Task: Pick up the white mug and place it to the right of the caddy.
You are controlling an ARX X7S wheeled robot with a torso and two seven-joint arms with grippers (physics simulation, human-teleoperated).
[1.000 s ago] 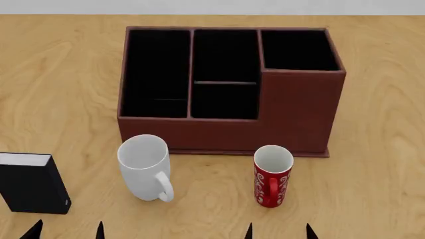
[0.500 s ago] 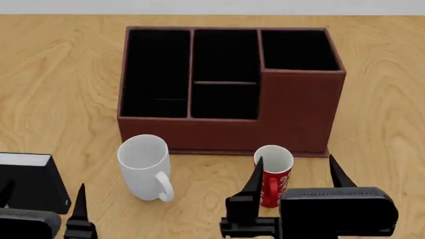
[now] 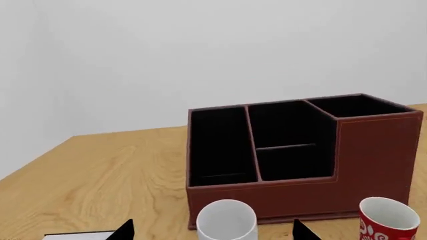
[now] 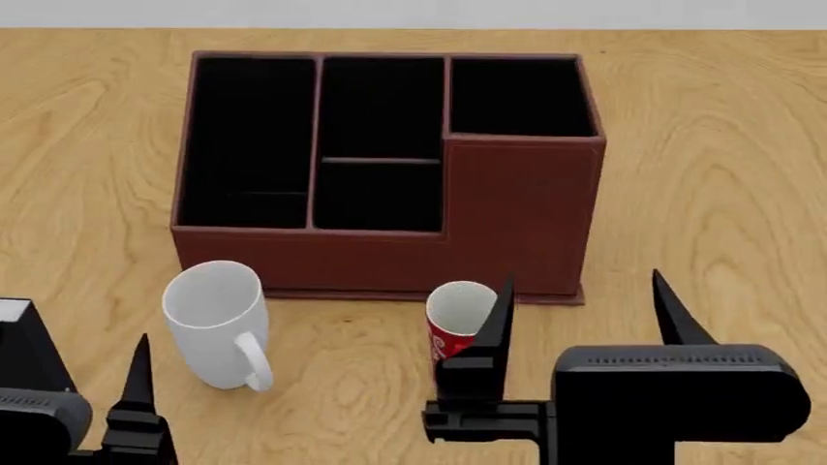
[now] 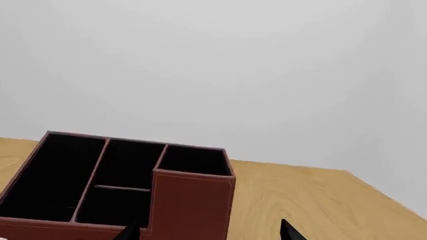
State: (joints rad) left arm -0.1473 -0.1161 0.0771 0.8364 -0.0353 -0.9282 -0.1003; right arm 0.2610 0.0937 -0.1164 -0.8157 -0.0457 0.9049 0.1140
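The white mug (image 4: 216, 325) stands upright on the wooden table (image 4: 723, 174), just in front of the caddy (image 4: 517, 218) near its left front corner, with its loop handle turned toward the robot. The red mug (image 4: 455, 325) stands well apart to its right, also in front of the caddy, and is partly hidden by the right gripper (image 4: 582, 320). That gripper hangs above the near edge of the table with its two fingers spread wide and nothing between them. The left gripper (image 4: 77, 387) is only partly in the head view, one fingertip showing beside the white mug; its wrist camera shows two tips well apart with the mug's rim (image 3: 227, 222) between them, so it appears open and empty. The step in hand looks like the approach to the grasp. To do it well, the left gripper should probably come in centred on the mug's body, straddling the wall or rim clear of the handle, and close only once both fingers flank it evenly. The carry will then need enough height to pass over the red mug and the caddy's tall right corner.
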